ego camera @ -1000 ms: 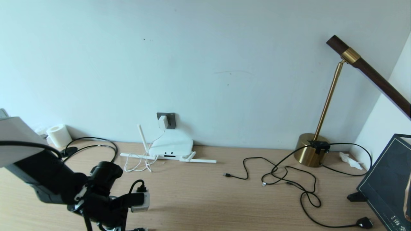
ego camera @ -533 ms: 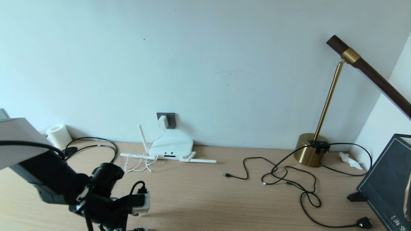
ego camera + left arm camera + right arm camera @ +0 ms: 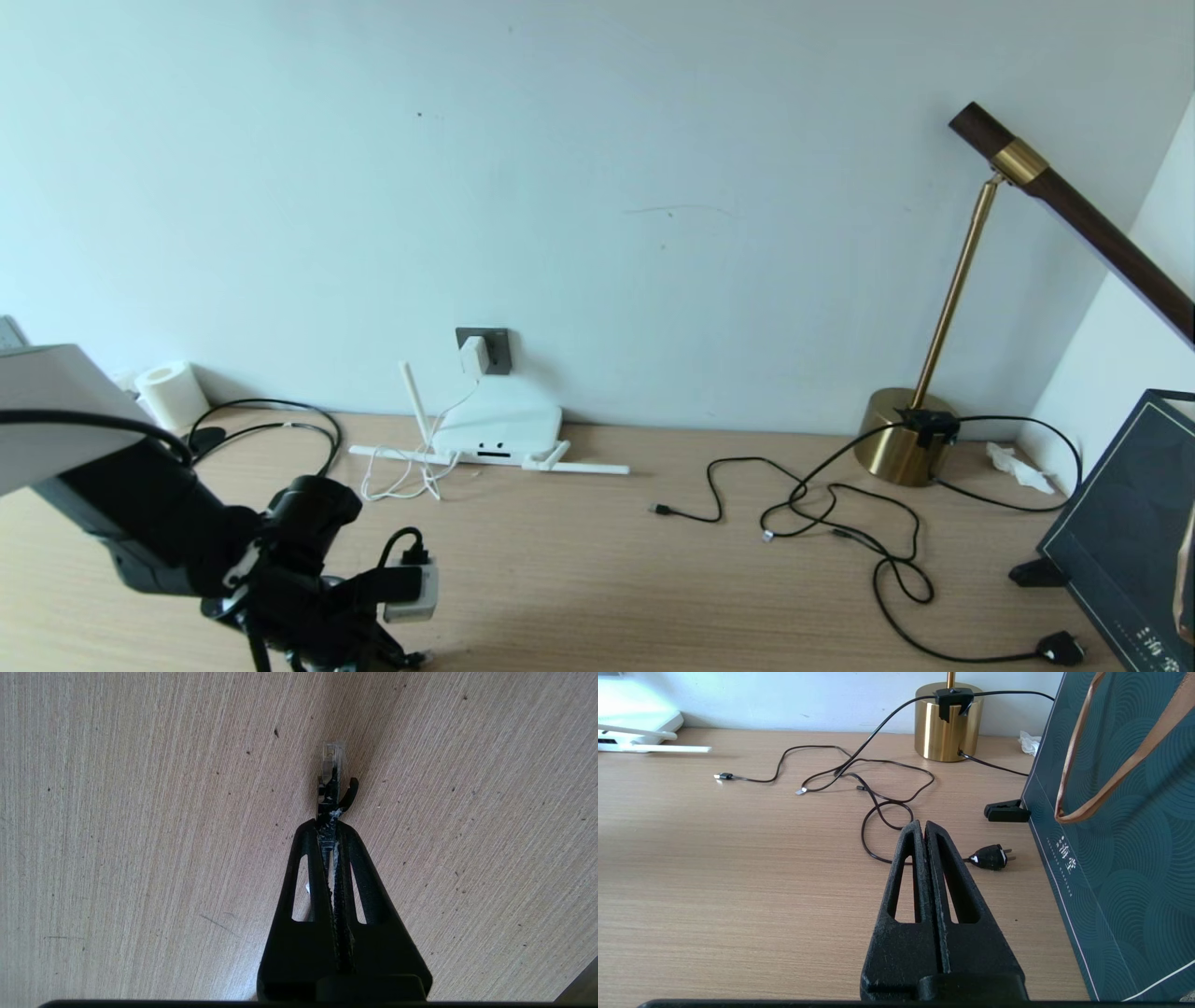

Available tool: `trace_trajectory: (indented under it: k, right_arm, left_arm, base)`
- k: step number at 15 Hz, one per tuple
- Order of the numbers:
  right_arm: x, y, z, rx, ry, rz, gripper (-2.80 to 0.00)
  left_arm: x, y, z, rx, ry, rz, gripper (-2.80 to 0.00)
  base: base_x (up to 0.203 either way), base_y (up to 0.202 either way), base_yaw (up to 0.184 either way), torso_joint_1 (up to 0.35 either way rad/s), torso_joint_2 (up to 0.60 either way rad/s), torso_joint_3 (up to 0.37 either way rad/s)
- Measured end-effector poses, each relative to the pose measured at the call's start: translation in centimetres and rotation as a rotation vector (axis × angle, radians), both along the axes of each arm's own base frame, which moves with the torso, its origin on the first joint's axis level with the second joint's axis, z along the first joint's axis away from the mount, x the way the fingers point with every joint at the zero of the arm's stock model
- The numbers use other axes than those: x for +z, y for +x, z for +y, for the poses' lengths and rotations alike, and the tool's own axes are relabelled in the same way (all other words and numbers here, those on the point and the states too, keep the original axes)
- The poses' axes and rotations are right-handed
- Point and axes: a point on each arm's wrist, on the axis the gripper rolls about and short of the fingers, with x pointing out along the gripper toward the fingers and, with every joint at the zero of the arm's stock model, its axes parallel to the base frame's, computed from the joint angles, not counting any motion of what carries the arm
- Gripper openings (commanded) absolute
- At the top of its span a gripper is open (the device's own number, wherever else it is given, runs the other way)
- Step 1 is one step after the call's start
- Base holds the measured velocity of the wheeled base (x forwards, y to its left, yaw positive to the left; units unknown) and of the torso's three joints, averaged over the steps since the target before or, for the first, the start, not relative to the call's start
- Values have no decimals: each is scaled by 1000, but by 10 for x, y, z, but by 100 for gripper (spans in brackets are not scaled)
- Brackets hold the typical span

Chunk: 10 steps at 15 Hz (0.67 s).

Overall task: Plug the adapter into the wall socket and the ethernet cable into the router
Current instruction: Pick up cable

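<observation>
The left gripper [image 3: 331,826] has its two black, rough, pointy fingers pressed tight on the ethernet cable [image 3: 330,793], pinching it just behind its tip. The tip is a small clear plastic block with a little black clip bent off to one side, and it sticks out past the fingers in the middle of the left wrist view, over the pale wooden table [image 3: 140,835] with fine straight lines in it. In the head view this gripper [image 3: 397,658] sits at the lower left edge of the frame. The right gripper [image 3: 923,826] has its rough black fingers pressed flat together with nothing between them, low in the middle of the right wrist view. Past it lie thin black cords [image 3: 878,793] in loops, a chunky black plug [image 3: 991,857], a round shiny gold lamp base [image 3: 948,728] and a dark green paper bag [image 3: 1125,858] with a swirly pattern. In the head view, left of the middle, the flat white router [image 3: 499,425] with thin stick antennas leans at the wall. Just above it the small white adapter [image 3: 473,355] sits plugged into the dark grey square wall socket [image 3: 498,350].
</observation>
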Motion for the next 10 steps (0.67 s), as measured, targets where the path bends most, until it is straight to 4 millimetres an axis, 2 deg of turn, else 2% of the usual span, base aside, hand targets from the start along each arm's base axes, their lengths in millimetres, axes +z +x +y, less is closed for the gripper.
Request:
trace_trajectory:
  k: [2, 4, 7, 10]
  right_arm:
    - [0, 0, 0, 0, 0, 0, -280]
    - [0, 0, 0, 0, 0, 0, -280]
    - [0, 0, 0, 0, 0, 0, -280]
    - [0, 0, 0, 0, 0, 0, -280]
  left_arm:
    - [2, -2, 0, -8, -22, -3, -280]
    - [14, -8, -2, -39, -97, -25, -280]
    - [50, -30, -5, -93, -287, -76, -280]
    - [85, -52, -5, -74, -455, -64, -280]
  base:
    - [0, 0, 0, 0, 0, 0]
    - [0, 0, 0, 0, 0, 0]
    - [0, 0, 0, 0, 0, 0]
    - [0, 0, 0, 0, 0, 0]
